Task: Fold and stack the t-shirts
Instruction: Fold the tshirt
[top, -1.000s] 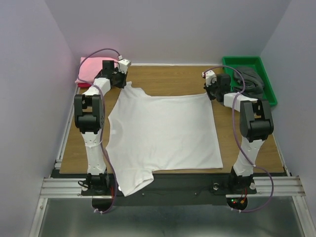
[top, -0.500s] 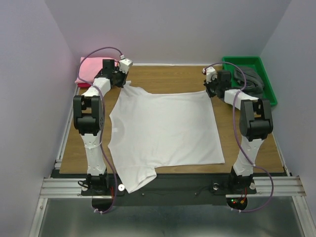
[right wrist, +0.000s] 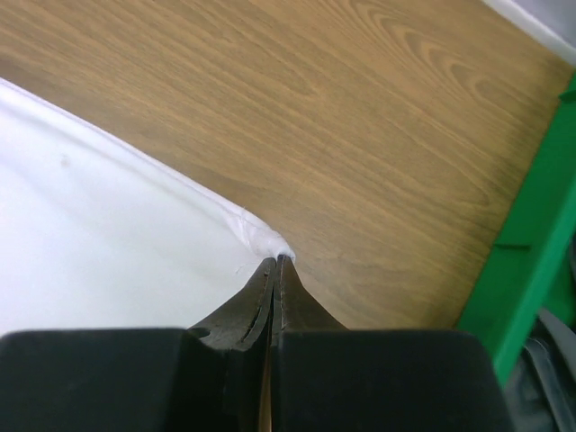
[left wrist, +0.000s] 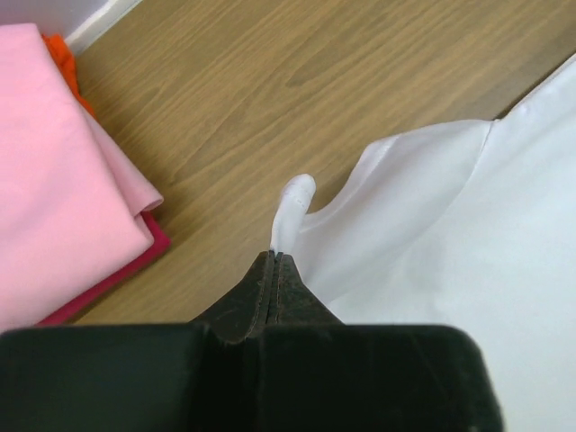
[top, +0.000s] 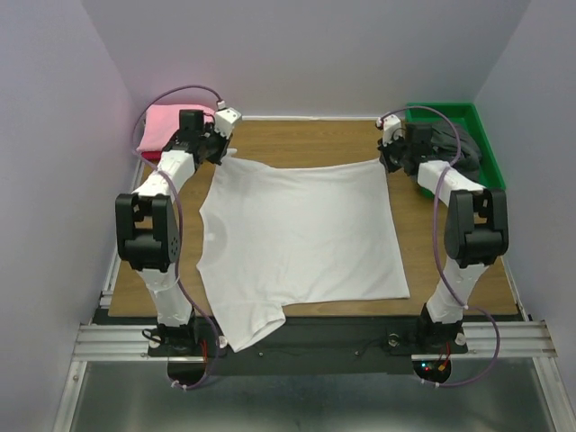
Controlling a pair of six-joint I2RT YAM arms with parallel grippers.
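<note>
Top view, nearest strip: grey metal floor plate (top: 306, 396), then an aluminium rail (top: 306, 340) with both arm bases bolted on it. Purple cables run up each arm.

Past the rail is the desk (top: 306, 144), wood-grain brown with a black near edge. The white t-shirt (top: 297, 238) lies spread flat over most of it, fairly smooth. One short sleeve (top: 247, 328) hangs over the desk's near edge at the left. The other sleeve is at the far left.

Both arms reach out to the shirt's far edge. Left tool (left wrist: 273, 258): fingers pressed together, pinching a small fold of white cloth at the far-left sleeve; the cloth pokes up just past the tips. Right tool (right wrist: 275, 261): fingers together, clamped on the shirt's far-right corner, hem bunched at the tips. The far edge runs fairly straight between the two tools.

Bare wood shows beyond the shirt and along both sides.

Far-left corner: pink t-shirt (top: 166, 126), folded, on the desk, near the left tool and apart from the white shirt. The left wrist view shows a darker red layer (left wrist: 117, 270) under it.

Far-right corner: green plastic tray (top: 441, 110) with the dark grey t-shirt (top: 454, 144) crumpled inside, partly behind the right arm.

Room: plain pale walls on three sides, back wall (top: 306, 54) meeting the desk at a white strip. Light is even, with a faint pink cast near the pink shirt.
</note>
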